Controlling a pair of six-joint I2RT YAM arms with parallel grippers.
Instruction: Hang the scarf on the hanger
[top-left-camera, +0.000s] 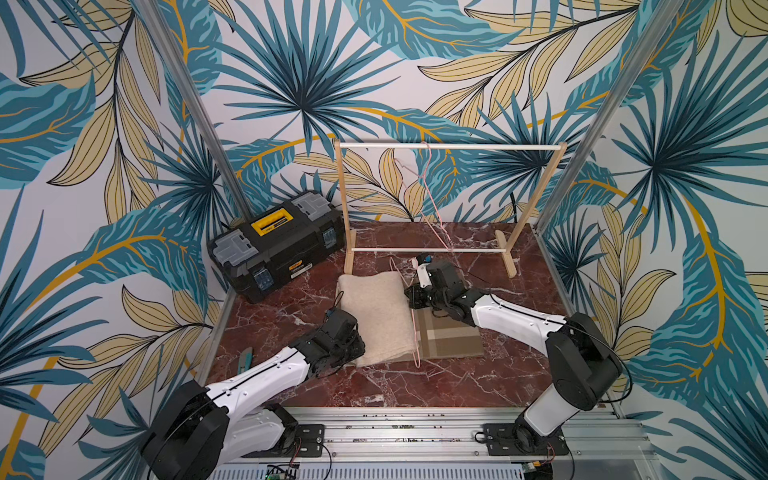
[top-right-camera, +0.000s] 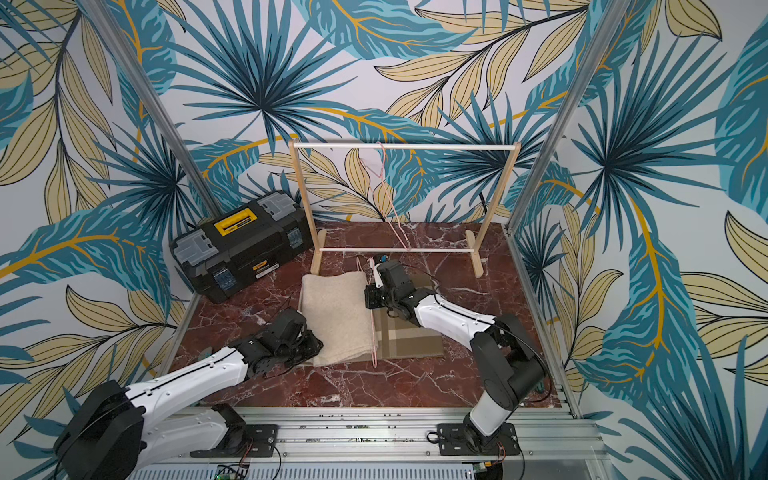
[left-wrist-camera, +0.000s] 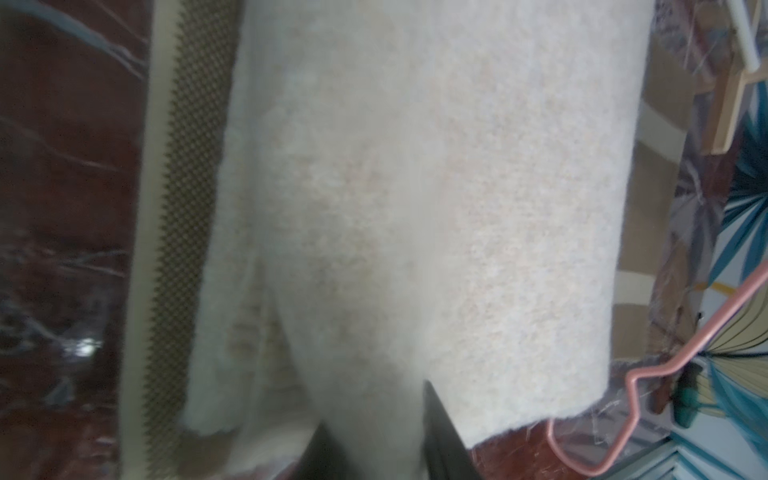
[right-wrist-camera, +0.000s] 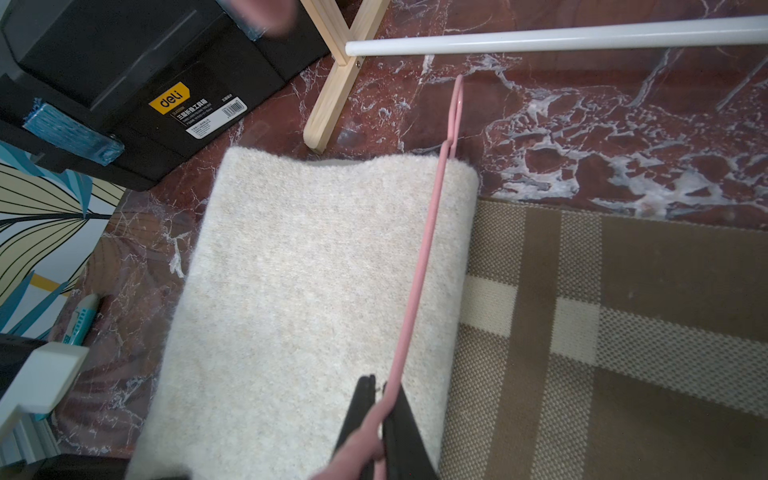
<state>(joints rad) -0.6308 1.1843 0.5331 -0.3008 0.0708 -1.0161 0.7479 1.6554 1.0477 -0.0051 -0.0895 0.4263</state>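
Note:
A cream scarf (top-left-camera: 374, 316) (top-right-camera: 336, 316) lies folded on a brown plaid mat (top-left-camera: 453, 340). My left gripper (top-left-camera: 359, 353) (left-wrist-camera: 386, 436) sits at the scarf's near left corner, shut on a pinch of the scarf (left-wrist-camera: 415, 208) that bunches up between its fingers. A pink wire hanger (top-left-camera: 415, 340) (top-right-camera: 374, 345) (right-wrist-camera: 419, 266) lies along the scarf's (right-wrist-camera: 311, 291) right edge. My right gripper (top-left-camera: 411, 305) (right-wrist-camera: 380, 399) is shut on that hanger near its far end. In the left wrist view, the hanger's (left-wrist-camera: 648, 368) bent shoulder shows beyond the scarf's edge.
A wooden rack (top-left-camera: 449, 146) stands at the back with a second pink hanger (top-left-camera: 426, 174) hooked on its top bar. A black and yellow toolbox (top-left-camera: 278, 241) sits at the back left. A small teal tool (top-left-camera: 245, 359) lies near the left edge.

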